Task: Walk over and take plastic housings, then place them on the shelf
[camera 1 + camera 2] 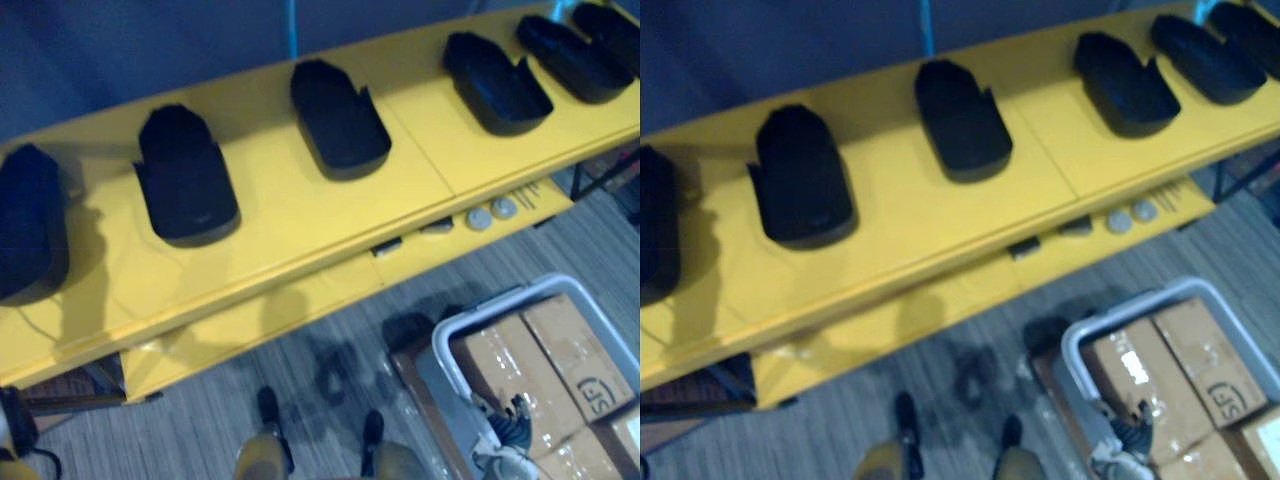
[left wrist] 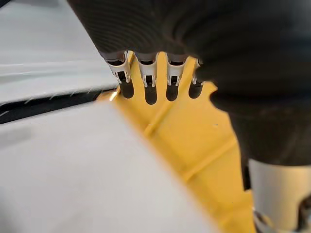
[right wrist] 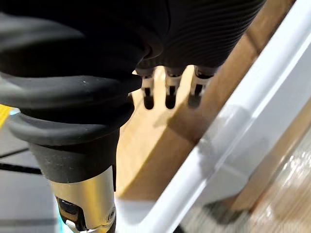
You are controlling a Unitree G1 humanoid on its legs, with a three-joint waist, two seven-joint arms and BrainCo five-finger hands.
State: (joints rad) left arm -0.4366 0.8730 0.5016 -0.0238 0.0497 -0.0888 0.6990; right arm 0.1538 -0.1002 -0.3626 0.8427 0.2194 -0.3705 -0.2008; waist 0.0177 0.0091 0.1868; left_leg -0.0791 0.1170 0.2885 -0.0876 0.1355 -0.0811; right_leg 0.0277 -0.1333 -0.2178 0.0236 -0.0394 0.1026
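While housings (image 1: pixel 338 118) line the shelf (image 1: pixel 270 215), boxes (image 1: pixel 540 365) sit in the grey bin (image 1: pixel 490 306).

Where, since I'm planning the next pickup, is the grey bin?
The grey bin sits on the floor, lower right in the eye views, beside the yellow shelf.

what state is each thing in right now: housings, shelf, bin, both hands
plastic housings: six lying in a row on the shelf, none held
shelf: top level carries the housings
bin: on the floor, filled with closed cardboard boxes
left hand: open, empty
right hand: open, empty
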